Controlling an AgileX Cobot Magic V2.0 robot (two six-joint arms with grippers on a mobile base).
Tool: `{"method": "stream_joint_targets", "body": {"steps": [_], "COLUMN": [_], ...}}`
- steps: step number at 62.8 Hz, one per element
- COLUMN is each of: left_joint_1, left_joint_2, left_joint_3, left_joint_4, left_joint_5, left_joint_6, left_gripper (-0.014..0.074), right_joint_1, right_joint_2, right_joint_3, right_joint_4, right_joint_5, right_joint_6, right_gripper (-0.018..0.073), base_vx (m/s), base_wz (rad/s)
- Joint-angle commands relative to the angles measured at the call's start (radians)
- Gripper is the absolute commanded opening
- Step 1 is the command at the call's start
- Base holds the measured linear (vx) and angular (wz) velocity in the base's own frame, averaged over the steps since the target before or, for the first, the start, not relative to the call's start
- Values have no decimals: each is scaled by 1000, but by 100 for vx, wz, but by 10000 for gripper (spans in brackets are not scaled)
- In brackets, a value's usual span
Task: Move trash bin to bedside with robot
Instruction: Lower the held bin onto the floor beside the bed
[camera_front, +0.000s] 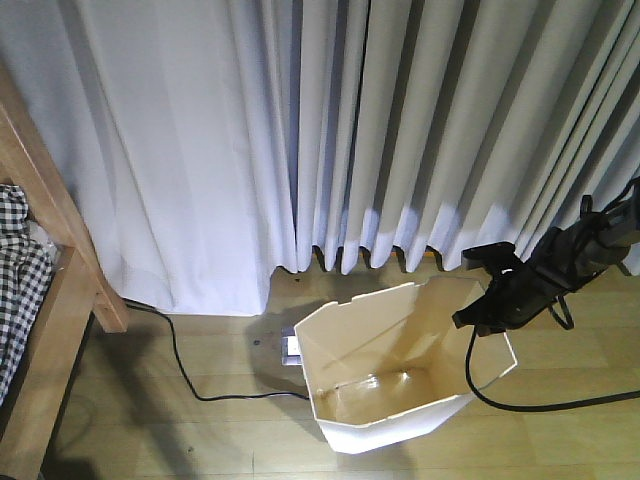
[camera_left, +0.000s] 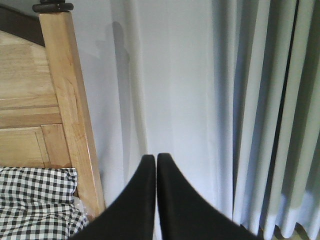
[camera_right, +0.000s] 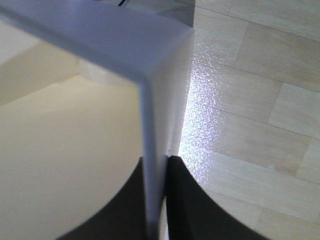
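Pale curtains (camera_front: 400, 130) (pleated), wooden floor (camera_front: 200, 430)

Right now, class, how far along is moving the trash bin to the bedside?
Done: the right tool grips the trash bin by its rim. In hand: shifting it; it stands by the curtain. Left: crossing the floor to the bed. The left tool is shut, empty.

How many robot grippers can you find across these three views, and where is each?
2. The right gripper is shut on the rim of the trash bin, in front of the curtain. The left gripper is shut and empty beside the bed. No others show.
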Motion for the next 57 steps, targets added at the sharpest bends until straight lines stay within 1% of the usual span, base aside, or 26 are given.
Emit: {"method": "stream_joint_targets", "body": {"steps": [1,13,20,27,32,40,49,57], "left_joint_1": [0,0,0,0,0,0,0,0], "left_joint_2": [-4,-4,-4,-4,-4,-4,-4,-4], "left_joint_3": [-21,-21,-21,-21,-21,-21,-21,-21], "left_joint_4": [-5,-5,-5,-5,-5,-5,-5,-5], "left_joint_5": [-73,-73,-73,-73,-73,-73,-73,-73], "left_joint_6": [-4,-4,-4,-4,-4,-4,-4,-4], "left_gripper": [-6,-6,-6,-6,-6,-6,-6,-6], "right_joint_1": [-3,-3,-3,-4,-4,-4,-4,-4], "right_joint_2": [-85,-48,-24,9,52,137,229,293], "right_joint_3": [-18,-18,-18,-30,-66,-164,-274,-354], "right_joint_4": [56,74,97,117,116,111,111,66], "right_joint_5": [36,-16,-4,-25,-17,52,94,115], "right_joint_6": [9,16,35,50,69,69,80,100], "right_gripper": [-5,-5,-5,-5,-5,-5,-5,-5], "base_vx": [0,0,0,0,0,0,0,0], "base_wz": [-1,-1,0,0,0,0,0,0]}}
